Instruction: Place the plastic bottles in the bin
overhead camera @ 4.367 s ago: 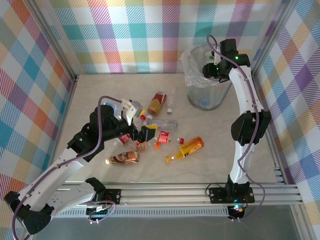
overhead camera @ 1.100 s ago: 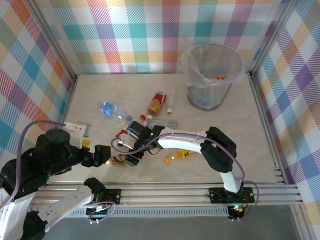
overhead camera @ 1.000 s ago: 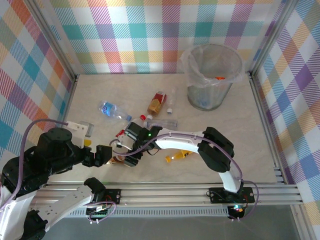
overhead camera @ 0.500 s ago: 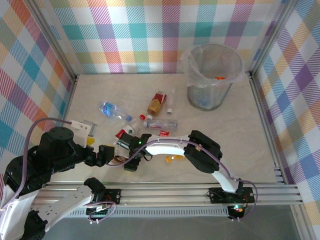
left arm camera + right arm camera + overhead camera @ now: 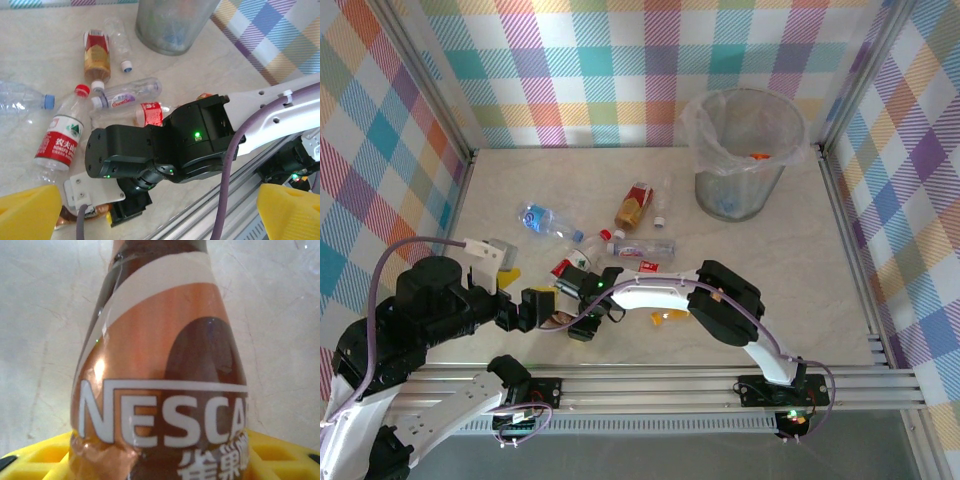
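The brown Nescafé bottle (image 5: 160,390) lies on the table (image 5: 40,315). In the right wrist view its long axis runs up the frame, neck pointing away from the camera. The right gripper (image 5: 160,465) straddles the body, and both yellow fingers (image 5: 30,460) appear pressed against its sides. In the top view the bottle (image 5: 558,320) sits near-left, largely covered, well apart from the bin (image 5: 735,190). The left gripper (image 5: 160,215) hangs close by, its fingers (image 5: 30,212) spread wide. The left wrist view adds loose bottles (image 5: 60,142) beyond the right arm (image 5: 165,150).

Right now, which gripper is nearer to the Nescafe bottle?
Right. The right gripper clasps the Nescafe bottle; the left gripper hangs open beside it, apart.
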Motion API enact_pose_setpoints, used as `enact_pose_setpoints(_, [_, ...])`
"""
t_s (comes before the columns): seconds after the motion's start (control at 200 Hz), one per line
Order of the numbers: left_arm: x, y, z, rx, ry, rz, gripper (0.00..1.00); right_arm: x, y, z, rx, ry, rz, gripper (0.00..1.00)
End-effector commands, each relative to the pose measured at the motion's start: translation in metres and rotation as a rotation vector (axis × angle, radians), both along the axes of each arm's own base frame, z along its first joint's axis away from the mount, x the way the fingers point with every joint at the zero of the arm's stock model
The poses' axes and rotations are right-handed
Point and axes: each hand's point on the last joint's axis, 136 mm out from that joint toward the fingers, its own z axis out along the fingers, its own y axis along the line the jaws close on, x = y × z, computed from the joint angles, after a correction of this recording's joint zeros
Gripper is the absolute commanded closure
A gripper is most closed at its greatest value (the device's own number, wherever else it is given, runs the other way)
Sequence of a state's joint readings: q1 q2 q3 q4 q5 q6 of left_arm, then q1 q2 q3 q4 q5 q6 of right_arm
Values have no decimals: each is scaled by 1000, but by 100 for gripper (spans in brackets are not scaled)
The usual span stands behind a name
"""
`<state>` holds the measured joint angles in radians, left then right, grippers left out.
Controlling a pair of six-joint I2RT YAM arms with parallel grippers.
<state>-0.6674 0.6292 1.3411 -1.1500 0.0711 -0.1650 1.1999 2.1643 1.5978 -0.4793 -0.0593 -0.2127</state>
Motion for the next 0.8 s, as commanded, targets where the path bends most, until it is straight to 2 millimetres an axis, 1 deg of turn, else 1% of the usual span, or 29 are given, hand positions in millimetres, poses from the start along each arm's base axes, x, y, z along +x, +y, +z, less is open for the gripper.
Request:
enact_pose_setpoints(0.0, [-1, -7, 25, -52, -115, -54, 0, -3, 12, 45, 146, 84, -34, 49])
enact_pose_setpoints(0.115, [1, -2, 40, -63, -197, -36, 0, -1, 9, 60, 204, 135, -49, 50])
enact_pose_setpoints(0.165, [3, 1, 46, -60, -230, -27, 0, -1, 7, 67, 223, 188, -83, 50])
enact_pose_setpoints(0.3, [7, -3, 59, -58, -295, -41, 0, 4, 2, 92, 306, 324, -125, 50])
enact_pose_setpoints(0.375, [10, -11, 65, -69, -320, -76, 0, 12, -5, 106, 359, 369, -153, 49])
enact_pose_setpoints(0.485, [18, -25, 70, -65, -337, -111, 0, 30, -19, 119, 398, 388, -213, 49])
enact_pose_setpoints(0.6, [33, -43, 73, -43, -349, -153, 0, 46, -36, 129, 414, 355, -277, 50])
enact_pose_setpoints(0.665, [42, -55, 72, -26, -349, -183, 0, 57, -47, 134, 418, 334, -319, 50])
enact_pose_setpoints(0.795, [56, -80, 72, -24, -358, -258, 0, 84, -74, 143, 419, 272, -422, 50])
